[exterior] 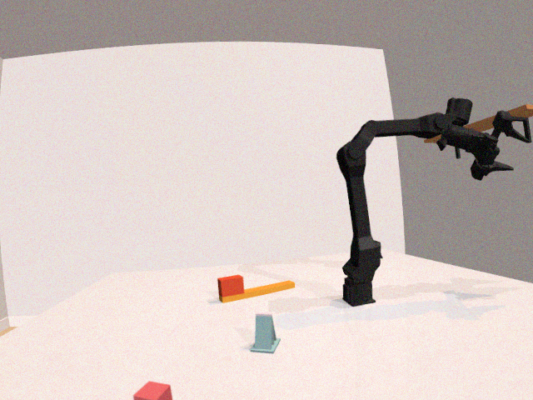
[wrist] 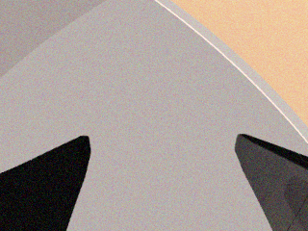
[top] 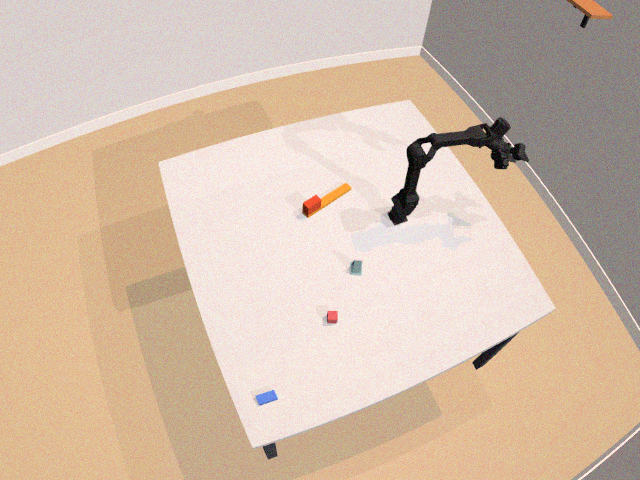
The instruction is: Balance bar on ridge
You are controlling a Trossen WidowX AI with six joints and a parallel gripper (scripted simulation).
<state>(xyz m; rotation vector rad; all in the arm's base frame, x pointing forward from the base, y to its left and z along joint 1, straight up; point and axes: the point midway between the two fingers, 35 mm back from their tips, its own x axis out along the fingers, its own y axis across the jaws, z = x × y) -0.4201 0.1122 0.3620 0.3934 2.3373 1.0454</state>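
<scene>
Watching the claw (top: 516, 162) (exterior: 520, 155) (wrist: 163, 142): I see its fingers wide apart, with nothing between them; it points away from the work.
Orange bar (top: 336, 193) (exterior: 271, 288): flat on the bench (top: 439, 289) (exterior: 409, 344), across the arm's base from the claw, so I judge I must swing right round.
Bar's long axis: slanting in the top view, its bare end nearer the base, its far end under the red-orange block (top: 311, 205) (exterior: 231, 286).
Teal ridge (top: 356, 267) (exterior: 264, 333): upright, well apart from the bar, unloaded.
My grip: probably across that axis, towards the block; centring the bar's length on the ridge would likely tip it block-end down.
</scene>
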